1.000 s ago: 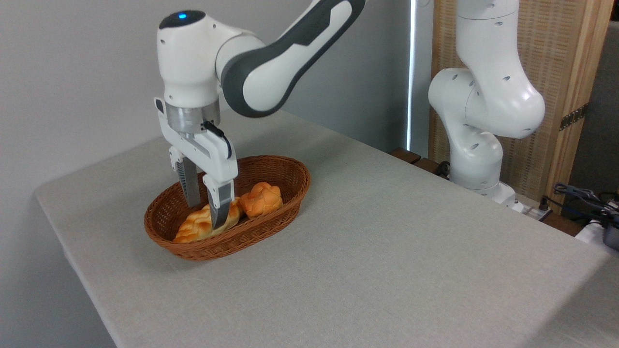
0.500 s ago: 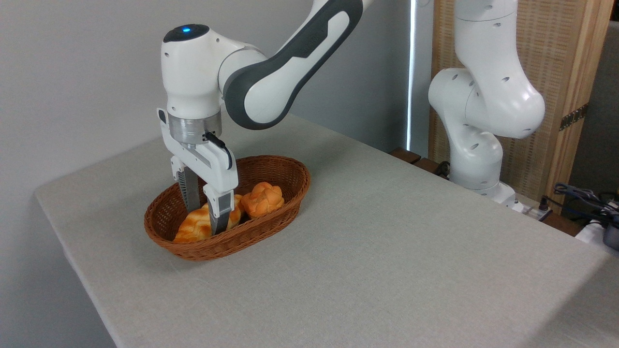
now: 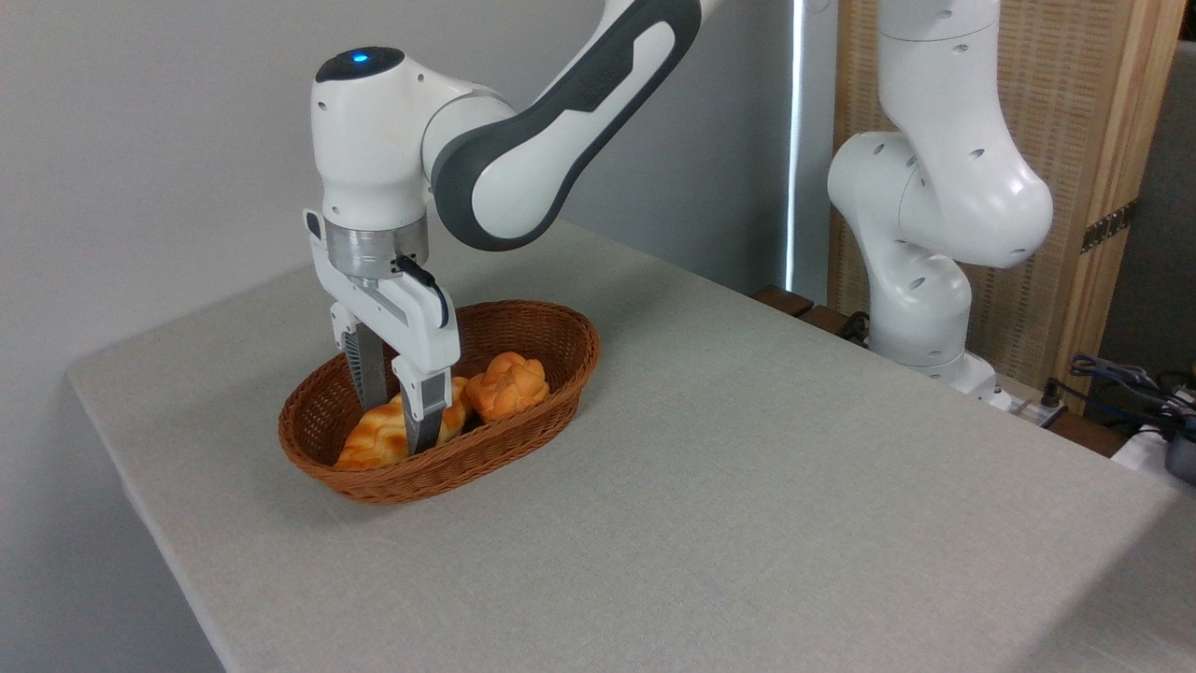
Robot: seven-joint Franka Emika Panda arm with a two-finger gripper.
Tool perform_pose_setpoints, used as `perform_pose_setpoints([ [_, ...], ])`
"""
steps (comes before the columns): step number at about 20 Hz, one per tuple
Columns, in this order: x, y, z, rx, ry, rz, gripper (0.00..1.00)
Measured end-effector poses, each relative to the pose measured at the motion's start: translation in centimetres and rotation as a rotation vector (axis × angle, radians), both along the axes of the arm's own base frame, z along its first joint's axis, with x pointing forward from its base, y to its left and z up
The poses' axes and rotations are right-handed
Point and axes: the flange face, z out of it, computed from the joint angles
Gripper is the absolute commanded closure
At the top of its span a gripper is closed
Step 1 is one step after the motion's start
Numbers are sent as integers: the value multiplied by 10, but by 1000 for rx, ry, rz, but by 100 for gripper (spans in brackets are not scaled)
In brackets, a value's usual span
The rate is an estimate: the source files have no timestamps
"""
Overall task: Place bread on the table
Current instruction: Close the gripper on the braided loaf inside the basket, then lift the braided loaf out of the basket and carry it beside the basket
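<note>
End effector [image 3: 400, 422] reaches into basket [image 3: 551, 346], fingers straddling bread [image 3: 378, 436], which lies inside beside bun [image 3: 506, 385]; contact cannot be confirmed. Grey surface [image 3: 747, 486] fronts plain wall [image 3: 140, 140] and wood screen [image 3: 1084, 112].

The wicker basket [image 3: 523, 322] wall rings the bread [image 3: 378, 437]; a round bun [image 3: 507, 386] crowds its right end; the table [image 3: 747, 486] lies bare to the right.
</note>
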Motion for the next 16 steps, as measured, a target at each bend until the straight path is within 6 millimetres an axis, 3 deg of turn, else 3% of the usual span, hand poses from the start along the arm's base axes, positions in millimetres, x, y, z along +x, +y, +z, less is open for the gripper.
perform_pose_setpoints([
  [13, 1, 0, 3, 1, -4, -3, 65],
  [16, 1, 0, 18, 15, 40, -9, 65],
])
